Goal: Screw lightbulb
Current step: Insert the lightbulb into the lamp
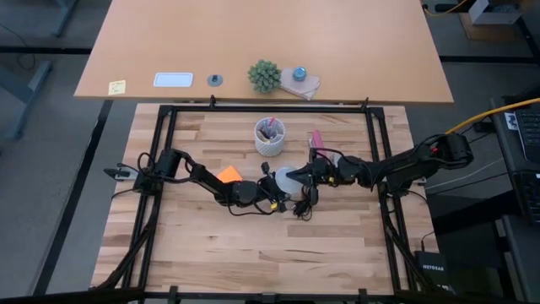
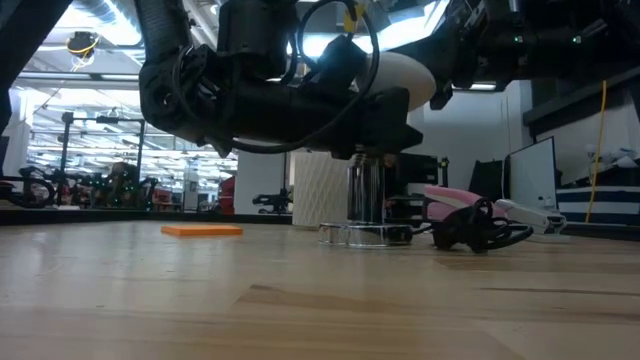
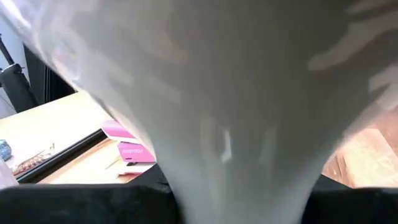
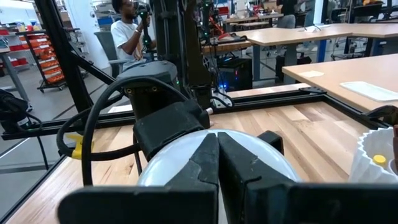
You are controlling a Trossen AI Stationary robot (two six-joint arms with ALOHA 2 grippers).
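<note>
The white lightbulb (image 1: 291,179) stands upright, wide rounded end up, over the silvery fitting (image 2: 365,195), which rests on a clear round foot (image 2: 365,236). Where bulb and fitting meet is hidden behind my left gripper (image 2: 372,128). That gripper reaches in level from the table's left and is shut on the bulb (image 3: 224,87), which fills the left wrist view. My right gripper (image 4: 217,158) comes in level from the table's right. It is shut, with its tips right at the bulb's rounded end (image 4: 165,165). My left gripper has the bulb's tapering lower part (image 3: 239,186) between its two fingers, coming level from the table's left. The bulb stays upright above the fitting, with its dome (image 2: 400,72) showing over the gripper. My right gripper's shut tips are at the dome; I cannot tell whether they touch it.
A white cup of pens (image 1: 270,135) stands just beyond the bulb. An orange pad (image 1: 229,175) lies under the left arm and a pink object (image 1: 317,139) is by the right arm. The fitting's black cord (image 2: 480,232) coils on the wood. Black frame rails (image 1: 270,108) border the table.
</note>
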